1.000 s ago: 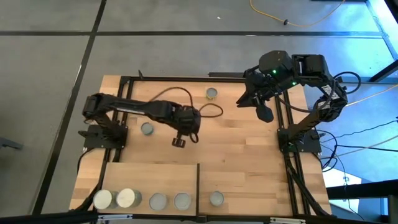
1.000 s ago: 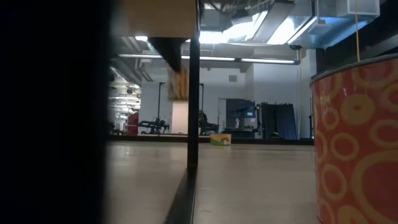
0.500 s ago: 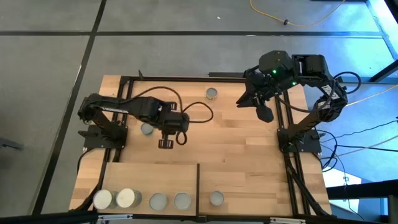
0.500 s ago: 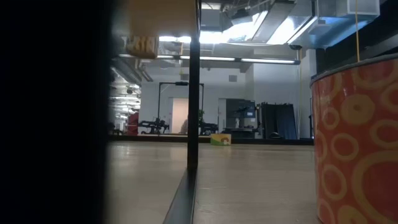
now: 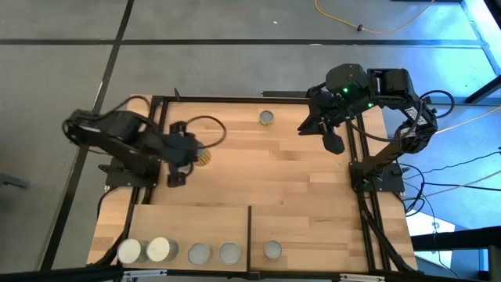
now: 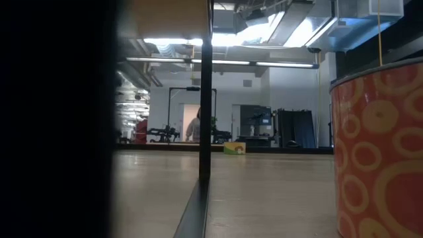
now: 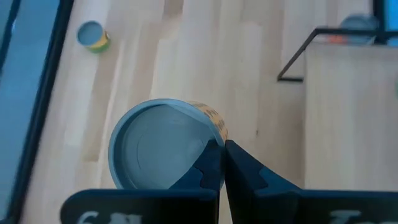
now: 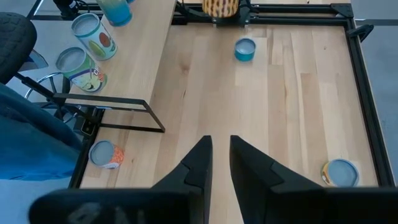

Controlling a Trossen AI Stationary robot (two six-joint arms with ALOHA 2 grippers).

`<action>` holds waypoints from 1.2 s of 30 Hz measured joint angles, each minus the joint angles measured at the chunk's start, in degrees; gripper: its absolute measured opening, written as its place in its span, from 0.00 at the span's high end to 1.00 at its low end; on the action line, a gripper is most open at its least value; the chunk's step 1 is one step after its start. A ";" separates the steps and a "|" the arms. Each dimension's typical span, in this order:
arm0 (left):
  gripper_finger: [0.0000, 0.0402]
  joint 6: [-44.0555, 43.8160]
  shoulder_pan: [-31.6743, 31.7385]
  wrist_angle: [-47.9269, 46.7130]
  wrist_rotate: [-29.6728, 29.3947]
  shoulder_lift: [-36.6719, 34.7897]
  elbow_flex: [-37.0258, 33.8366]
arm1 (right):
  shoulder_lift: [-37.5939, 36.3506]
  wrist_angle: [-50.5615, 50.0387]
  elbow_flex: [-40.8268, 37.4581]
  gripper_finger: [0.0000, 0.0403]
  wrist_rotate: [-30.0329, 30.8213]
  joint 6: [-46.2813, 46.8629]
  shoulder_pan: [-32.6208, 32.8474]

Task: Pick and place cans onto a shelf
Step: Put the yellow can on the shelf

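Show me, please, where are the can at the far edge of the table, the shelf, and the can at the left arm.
Far can (image 5: 267, 117), high view, its silver top.
Shelf (image 5: 188, 223), high view, bare board.
Can at the left arm (image 7: 158, 152), left wrist view, its grey top.

From my low view, a dark mass blocks the far left, and an orange can (image 6: 378, 149) is cut off at the right edge. In my left wrist view a can (image 7: 163, 146) disappears behind the fingers.
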 joint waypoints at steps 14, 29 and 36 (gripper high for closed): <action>1.00 -19.34 -12.95 3.81 2.87 -12.96 -16.96 | 0.02 -0.02 0.00 0.86 -0.04 0.26 -0.01; 1.00 -38.17 -33.58 10.03 5.24 -6.62 -17.34 | 0.00 0.06 0.00 0.86 -0.04 0.04 -0.02; 1.00 -48.12 -38.96 8.54 5.13 -2.38 -17.34 | 0.00 0.31 0.00 0.86 -0.02 0.04 -0.02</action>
